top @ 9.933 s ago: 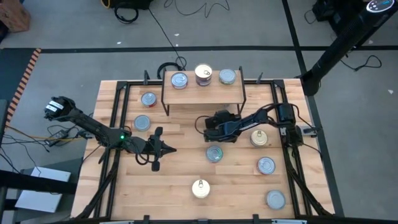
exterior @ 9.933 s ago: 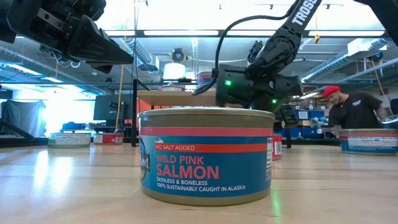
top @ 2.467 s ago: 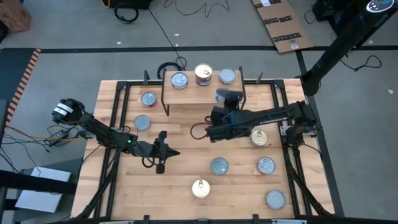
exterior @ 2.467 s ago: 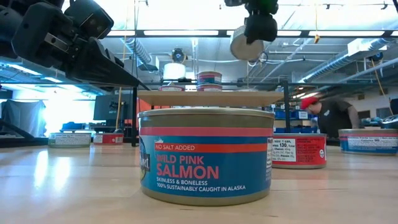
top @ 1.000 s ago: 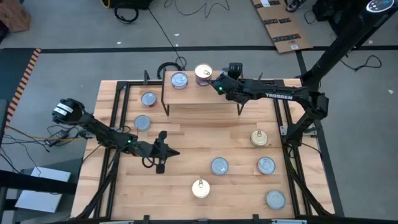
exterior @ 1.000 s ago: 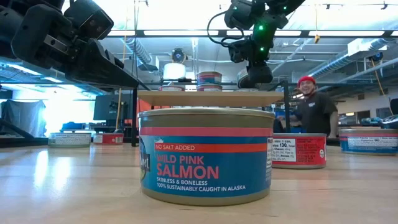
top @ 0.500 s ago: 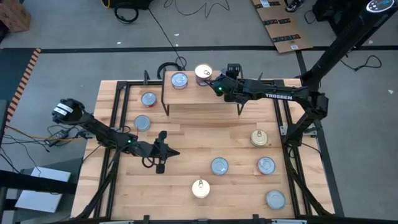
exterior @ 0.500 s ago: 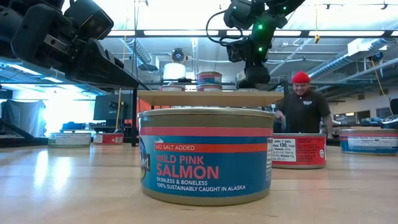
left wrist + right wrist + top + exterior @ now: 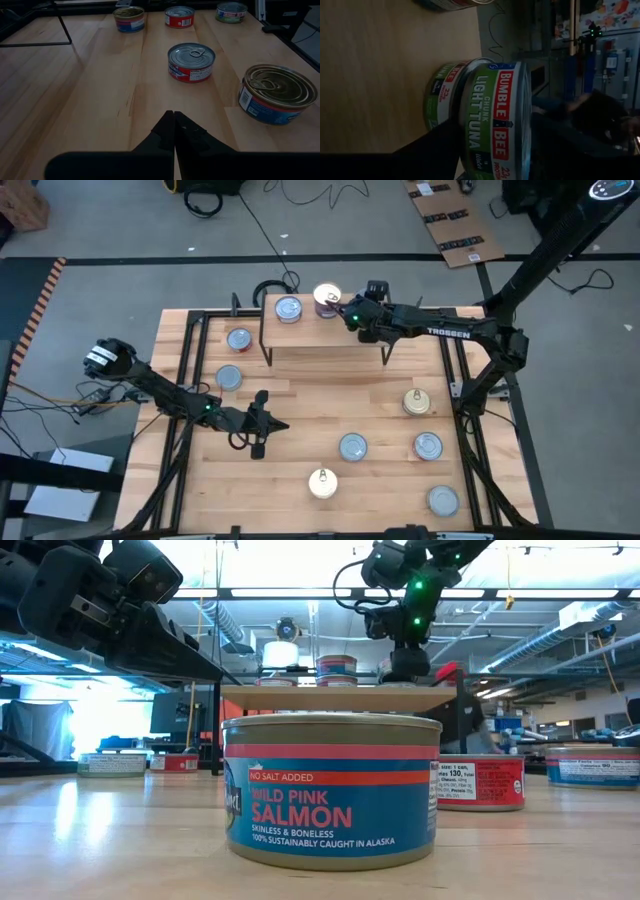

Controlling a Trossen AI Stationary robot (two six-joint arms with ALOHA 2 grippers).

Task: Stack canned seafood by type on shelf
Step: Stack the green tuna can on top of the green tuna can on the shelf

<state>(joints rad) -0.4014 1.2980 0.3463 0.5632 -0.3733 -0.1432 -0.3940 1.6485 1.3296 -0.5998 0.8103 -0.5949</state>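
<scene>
The left tool point(image 9: 173, 131) hovers shut and empty over the worktop point(image 9: 290, 420). A "Wild Pink Salmon" can point(image 9: 331, 790) stands mid-worktop. On the shelf point(image 9: 325, 332), two "Bumble Bee Chunk Light Tuna" cans point(image 9: 487, 117) sit stacked; the right tool point(image 9: 362, 313), which carried one over, has opened.

Seven cans point(image 9: 352, 446) are counted on the tabletop point(image 9: 300, 405) across the middle and lower part of the high view. On the one shelf point(image 9: 320, 330) at upper centre, two more tops are seen uncovered, and two green-labelled tuna cans point(image 9: 490, 120) are shown stacked in the right wrist view. Two arms point(image 9: 440, 333) are counted, and one person point(image 9: 462, 715) is made out right of centre in the low view.
</scene>
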